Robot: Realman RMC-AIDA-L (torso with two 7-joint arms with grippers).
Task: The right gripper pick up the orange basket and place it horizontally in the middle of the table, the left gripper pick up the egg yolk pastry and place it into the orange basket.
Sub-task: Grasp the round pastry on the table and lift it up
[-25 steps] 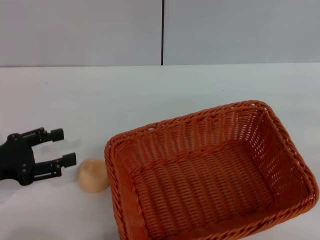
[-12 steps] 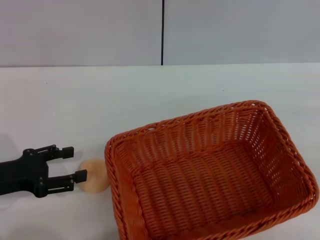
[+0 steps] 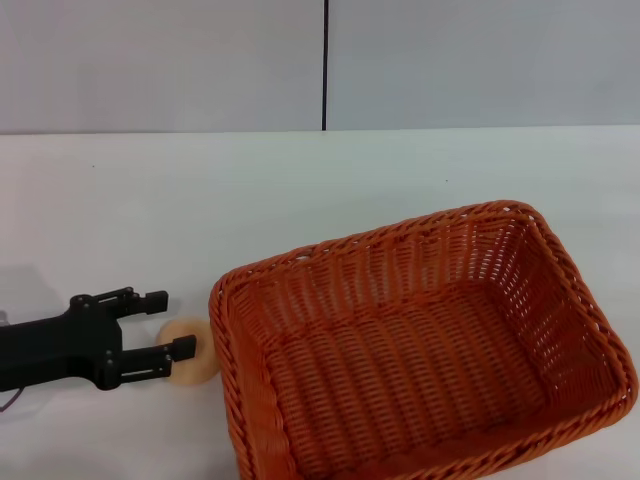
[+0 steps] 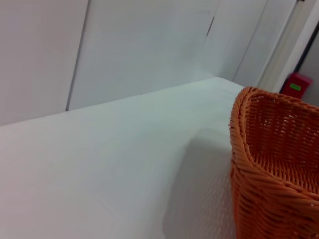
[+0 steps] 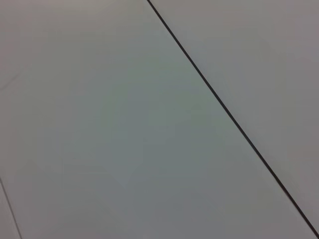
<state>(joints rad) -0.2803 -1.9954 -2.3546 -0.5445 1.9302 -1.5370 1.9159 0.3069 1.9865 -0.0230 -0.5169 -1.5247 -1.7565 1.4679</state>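
We see the left gripper [image 3: 170, 324] low over the table [image 3: 300, 190], fingers spread apart at the egg yolk pastry [image 3: 193, 352], not yet closed on it. The pastry sits just beside the orange basket [image 3: 420, 350], which lies right of centre. Our right gripper is out of sight.
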